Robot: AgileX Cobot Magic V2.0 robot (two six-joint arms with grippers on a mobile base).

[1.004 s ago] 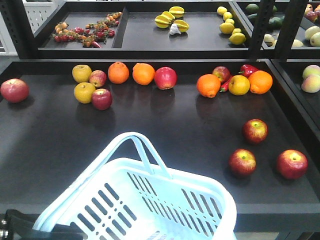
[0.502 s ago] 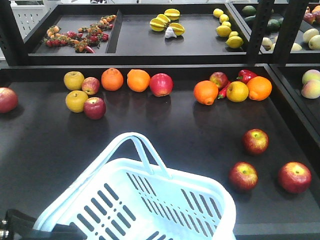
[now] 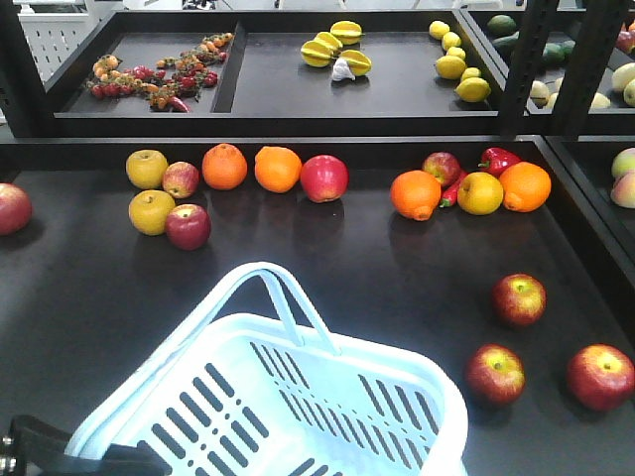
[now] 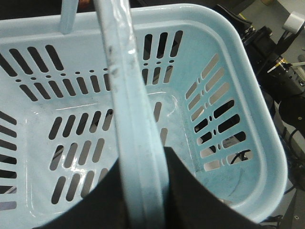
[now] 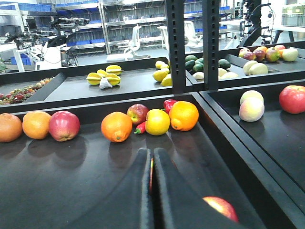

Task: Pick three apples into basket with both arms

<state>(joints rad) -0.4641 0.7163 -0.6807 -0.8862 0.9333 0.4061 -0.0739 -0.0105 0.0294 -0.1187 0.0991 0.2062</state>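
three apples [image 3: 519, 299], round, glossy red, slotted plastic basket [image 4: 259, 100]

Front high over tray [image 3: 377, 268]; left wrist close above basket [image 4: 209, 10]; right wrist low.

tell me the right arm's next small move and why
Probably open the right gripper and swing it right toward the nearest apple: its jaws look shut, that apple lies low and right of them, and the basket is empty.
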